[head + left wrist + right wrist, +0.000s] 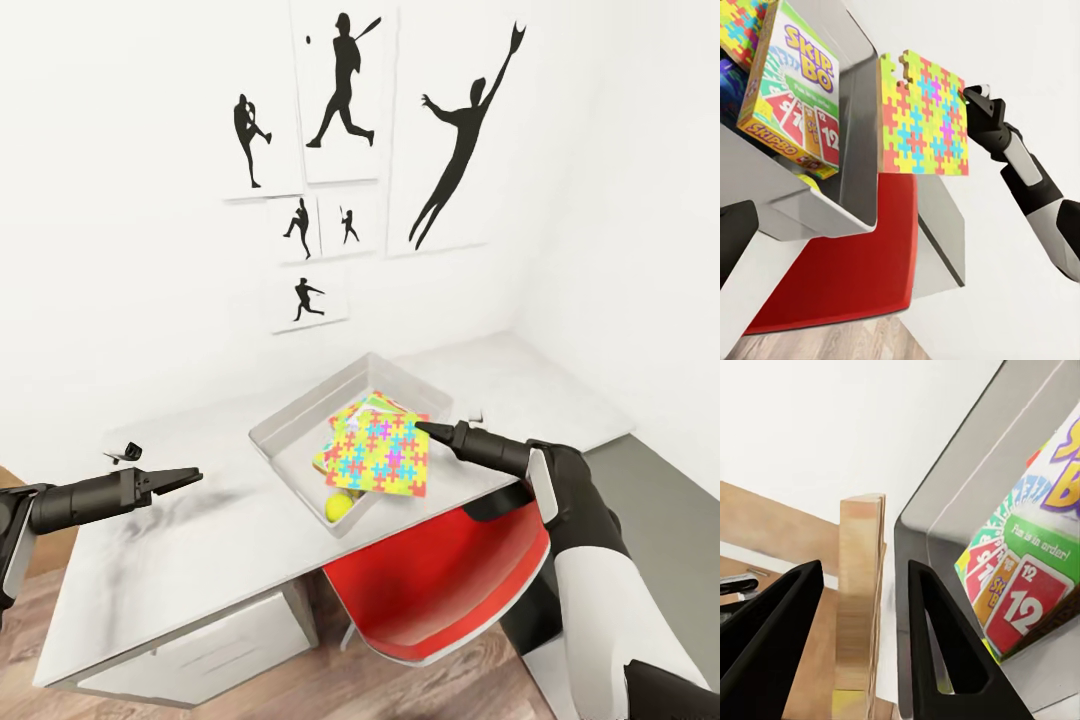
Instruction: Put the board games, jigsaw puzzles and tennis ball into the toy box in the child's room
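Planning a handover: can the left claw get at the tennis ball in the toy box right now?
Probably not directly. The tennis ball sits in the toy box near corner, in plain view beside the jigsaw puzzle held by the right claw. The left claw hovers off to the side.

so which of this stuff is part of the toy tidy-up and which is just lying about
Part of the job:
- toy box
- jigsaw puzzle between the right gripper's fingers, over the box
- SKIP-BO game in the box
- tennis ball in the box
- table

Just lying about:
- red chair
- baseball posters
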You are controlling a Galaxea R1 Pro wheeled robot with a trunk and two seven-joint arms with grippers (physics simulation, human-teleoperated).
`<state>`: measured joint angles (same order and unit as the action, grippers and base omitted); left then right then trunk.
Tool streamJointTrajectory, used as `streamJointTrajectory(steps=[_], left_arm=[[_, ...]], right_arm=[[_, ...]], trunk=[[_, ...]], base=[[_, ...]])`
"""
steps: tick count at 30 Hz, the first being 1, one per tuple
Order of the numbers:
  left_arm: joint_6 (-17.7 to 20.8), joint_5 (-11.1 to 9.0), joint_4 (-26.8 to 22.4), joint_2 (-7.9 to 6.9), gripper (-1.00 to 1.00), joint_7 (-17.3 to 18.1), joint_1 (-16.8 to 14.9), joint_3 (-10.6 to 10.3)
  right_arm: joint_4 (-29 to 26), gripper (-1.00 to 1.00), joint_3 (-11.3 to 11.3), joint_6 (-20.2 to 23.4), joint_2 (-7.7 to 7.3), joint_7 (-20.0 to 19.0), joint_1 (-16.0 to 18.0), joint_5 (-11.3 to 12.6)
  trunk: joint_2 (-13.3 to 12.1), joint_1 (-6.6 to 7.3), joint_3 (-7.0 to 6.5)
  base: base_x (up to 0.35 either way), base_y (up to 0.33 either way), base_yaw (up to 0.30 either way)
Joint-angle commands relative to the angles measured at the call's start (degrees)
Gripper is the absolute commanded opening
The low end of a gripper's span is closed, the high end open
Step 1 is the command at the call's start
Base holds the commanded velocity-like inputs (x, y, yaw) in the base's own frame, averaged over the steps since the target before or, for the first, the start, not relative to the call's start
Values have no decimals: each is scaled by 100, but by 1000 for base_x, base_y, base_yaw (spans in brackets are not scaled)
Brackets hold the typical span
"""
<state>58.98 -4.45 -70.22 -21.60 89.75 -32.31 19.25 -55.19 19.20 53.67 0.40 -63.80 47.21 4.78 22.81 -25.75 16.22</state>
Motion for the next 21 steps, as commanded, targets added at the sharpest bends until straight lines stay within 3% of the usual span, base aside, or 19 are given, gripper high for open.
streamJointTrajectory(steps=[1, 12, 21], left_arm=[[61, 5, 0, -2, 100, 25, -4, -1], [52, 5, 0, -2, 100, 25, -4, 5], [44, 5, 0, -2, 100, 25, -4, 6]], right_arm=[[0, -100, 13, 34, 4, -10, 5, 6], [-6, -100, 13, 39, 4, -9, 7, 6], [-9, -100, 21, 32, 4, -9, 7, 6]], trunk=[[11, -3, 10], [11, -3, 10], [11, -3, -16]], base=[[2, 2, 0], [16, 86, 0], [130, 41, 0]])
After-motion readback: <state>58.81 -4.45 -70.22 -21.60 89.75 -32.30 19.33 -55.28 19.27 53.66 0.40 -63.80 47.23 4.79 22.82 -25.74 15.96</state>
